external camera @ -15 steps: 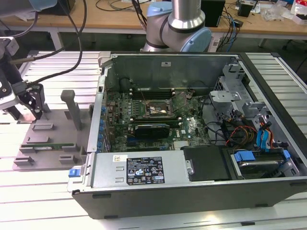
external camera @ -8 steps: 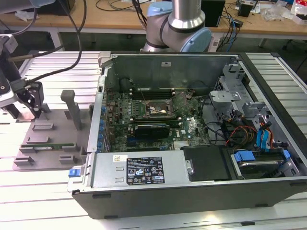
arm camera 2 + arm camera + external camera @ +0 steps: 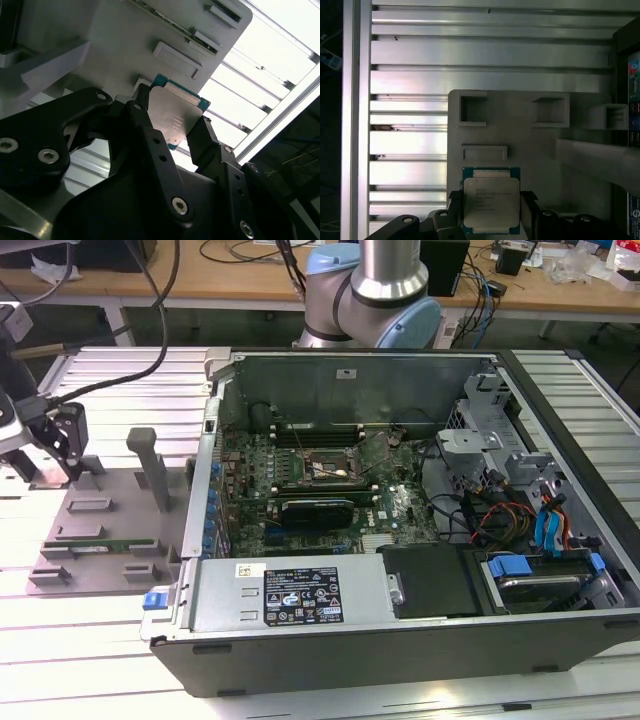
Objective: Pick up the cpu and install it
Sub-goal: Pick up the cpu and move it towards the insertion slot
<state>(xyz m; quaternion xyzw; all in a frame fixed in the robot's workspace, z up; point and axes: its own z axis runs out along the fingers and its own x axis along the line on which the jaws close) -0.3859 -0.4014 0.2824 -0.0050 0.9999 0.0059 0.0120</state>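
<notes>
At the exterior view's far left, we see the gripper [image 3: 68, 462] hanging over the far left corner of a grey fixture plate [image 3: 100, 505], which lies on the ribbed aluminium table [image 3: 120, 390]. A long green memory stick [image 3: 100, 543] rests in a slot of that plate, nearer the camera than the gripper.

In both wrist views we find the cpu [image 3: 491, 200] right between the black fingers [image 3: 529, 205]. One finger sits against each of two opposite edges, so the gripper is closed on the chip. Its silver lid faces the first wrist camera, and a thin green border shows around it. In the second wrist view the cpu [image 3: 176, 116] appears tilted against the pale plate behind it, with a finger [image 3: 145, 125] overlapping one side. The chip is clear of the plate, not touching it.

Moving right in the exterior view, the open computer case [image 3: 400, 650] lies on its side just beside the plate. The motherboard socket [image 3: 318, 470] sits in its middle, well apart from the gripper. The arm [image 3: 385, 280] rises behind the case.
</notes>
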